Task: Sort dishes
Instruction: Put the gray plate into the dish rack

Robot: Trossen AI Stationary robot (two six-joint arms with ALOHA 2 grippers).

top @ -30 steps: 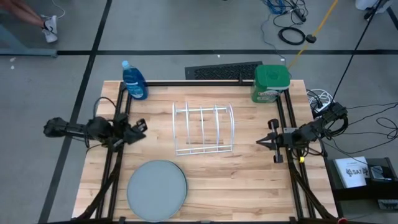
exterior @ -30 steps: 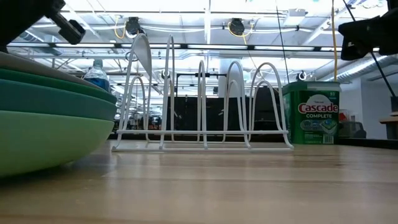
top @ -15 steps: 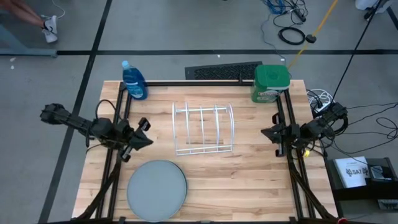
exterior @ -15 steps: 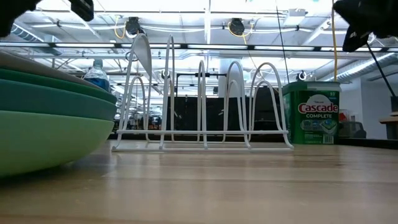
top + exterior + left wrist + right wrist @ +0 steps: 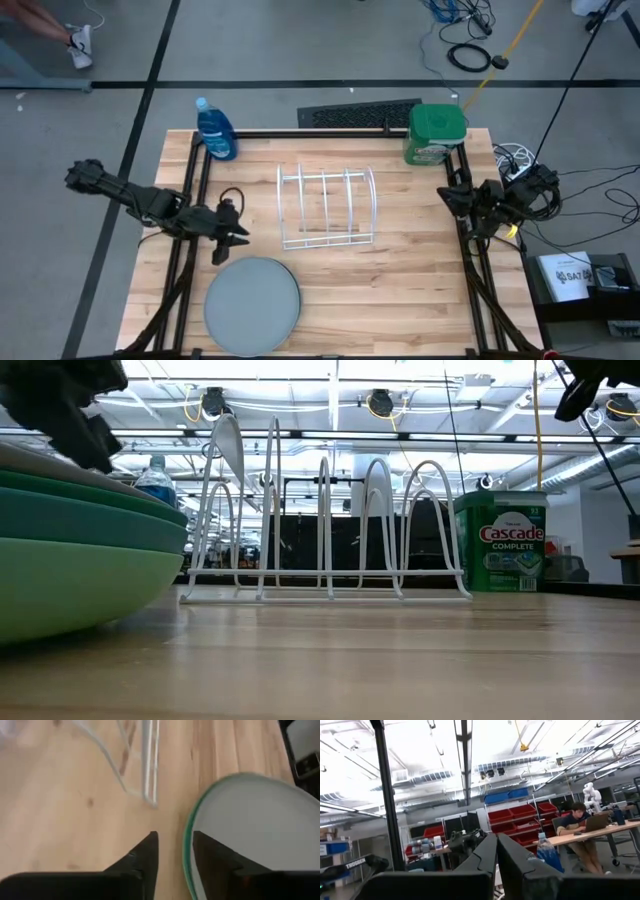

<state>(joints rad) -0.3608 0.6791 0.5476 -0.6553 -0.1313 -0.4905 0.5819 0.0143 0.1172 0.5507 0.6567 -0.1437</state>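
The dishes lie in one stack [image 5: 252, 305] at the table's near left. The grey plate [image 5: 40, 465] is on top, over the dark green [image 5: 90, 492], the teal [image 5: 90, 525] and the light green [image 5: 70, 580], which rests on the table. My left gripper [image 5: 174, 840] is open and points down at the stack's far-left rim [image 5: 187, 845], still above it. In the low view it [image 5: 95, 450] hangs just above the grey plate. My right gripper [image 5: 497, 840] is shut and empty, raised at the right edge [image 5: 450, 192], pointing up into the room.
A white wire rack [image 5: 327, 208] stands empty at the table's middle. A blue bottle [image 5: 215, 130] is at the far left corner and a green Cascade tub [image 5: 436, 133] at the far right. Bare wood [image 5: 390, 290] lies right of the stack.
My left gripper has come down and turned almost in place, tipping its fingers down over the stack's rim. My right gripper has drawn back toward the far right edge and tipped upward.
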